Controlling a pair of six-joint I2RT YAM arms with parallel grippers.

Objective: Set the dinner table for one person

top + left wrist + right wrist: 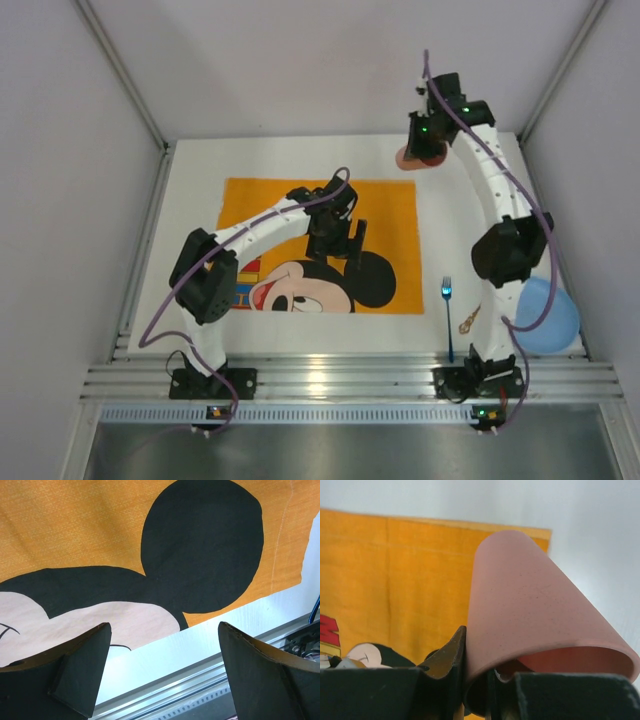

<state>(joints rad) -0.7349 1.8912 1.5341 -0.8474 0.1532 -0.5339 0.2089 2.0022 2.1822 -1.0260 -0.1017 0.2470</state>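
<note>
Your right gripper point(470, 672) is clamped on the rim of the pink cup point(530, 610), in the air above the far right of the dinner table point(300, 160), just off the placemat point(260, 205) corner. Left gripper point(164, 630) hangs open above the placemat. Cup-placing step, I'd say; next, set it upright beyond the fork point(447, 290).

- orange placemat point(240, 195), cartoon mouse print, lying flat mid-view
- pink cup point(407, 158), just past the placemat's far right corner; matte, tapered, wider at the mouth
- blue fork point(448, 320), right of the placemat, not touching it, tines pointing away
- small tan utensil point(469, 321), kind unclear, between fork and plate
- light blue plate point(560, 325), near right corner, partly hidden
</note>
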